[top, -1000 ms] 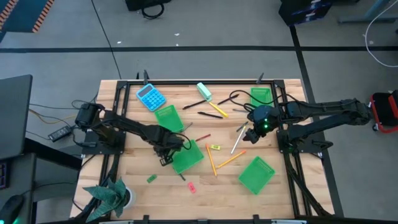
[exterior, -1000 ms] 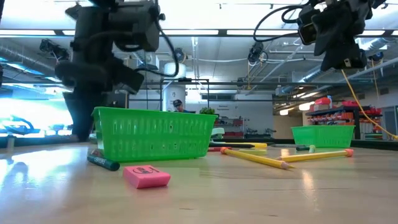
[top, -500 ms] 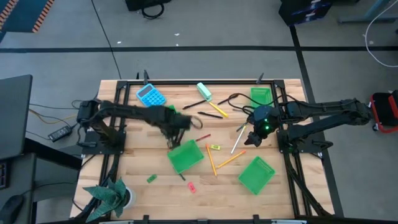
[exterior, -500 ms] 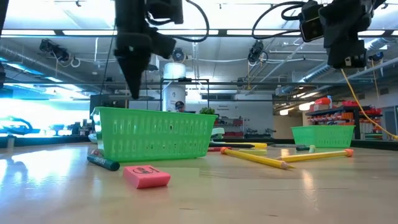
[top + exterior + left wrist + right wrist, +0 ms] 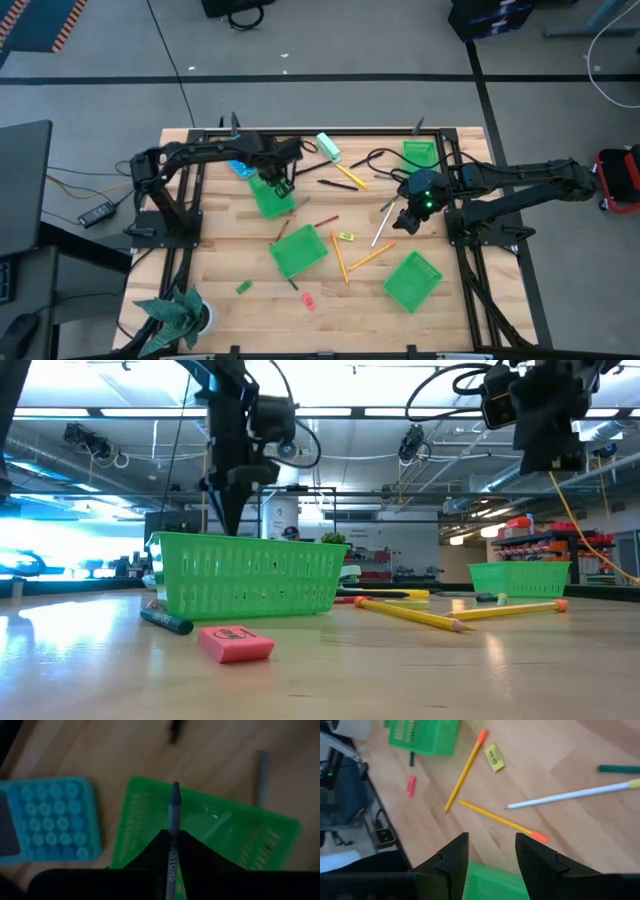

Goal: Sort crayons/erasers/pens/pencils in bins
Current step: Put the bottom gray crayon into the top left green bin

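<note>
We see left gripper point(image 5: 172, 851) clenched on a grey crayon point(image 5: 173, 822), green bin point(image 5: 150, 810) under it, calculator point(image 5: 45, 817) beside | right gripper point(image 5: 490, 851) released over pencils point(image 5: 502, 822), green bin, eraser and crayon around.

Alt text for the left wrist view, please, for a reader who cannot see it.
The left gripper is shut on a grey-blue crayon whose tip points out over a green bin on the wooden table. A blue calculator lies beside the bin, and a grey stick lies on the wood past the bin's far edge.
</note>
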